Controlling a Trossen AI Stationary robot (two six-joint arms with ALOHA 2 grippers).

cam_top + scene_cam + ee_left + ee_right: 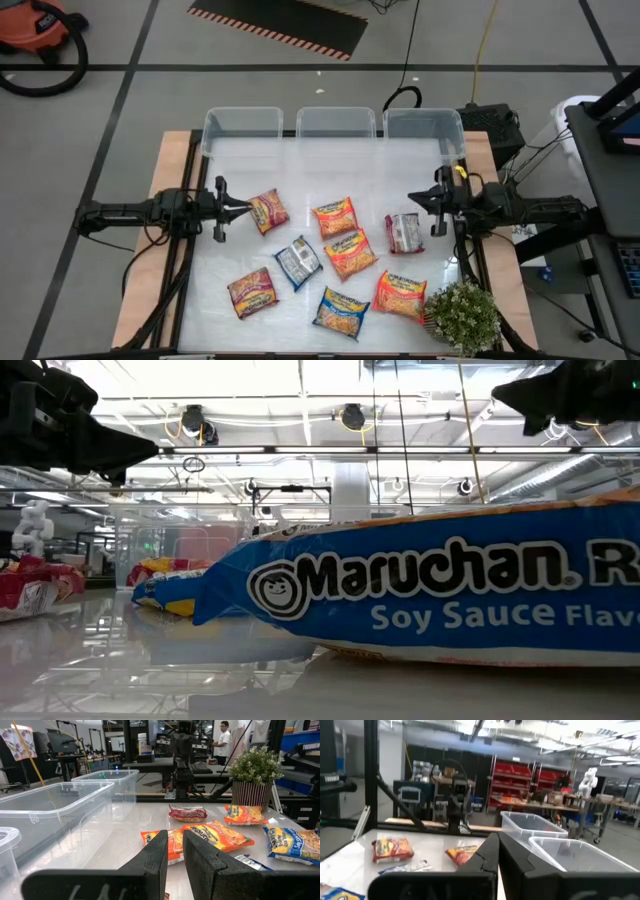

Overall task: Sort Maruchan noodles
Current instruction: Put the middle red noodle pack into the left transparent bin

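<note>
Several Maruchan noodle packets lie flat on the white table. There are dark red packets, orange ones, a blue/silver one, a silver and red one and a blue one. The blue one fills the low view. My left gripper hovers at the table's left, beside the upper dark red packet, slightly open and empty. My right gripper hovers at the right, just beyond the silver and red packet, shut and empty.
Three clear plastic bins stand in a row along the table's far edge. A potted plant stands at the near right corner. Bare table lies between the packets and the bins.
</note>
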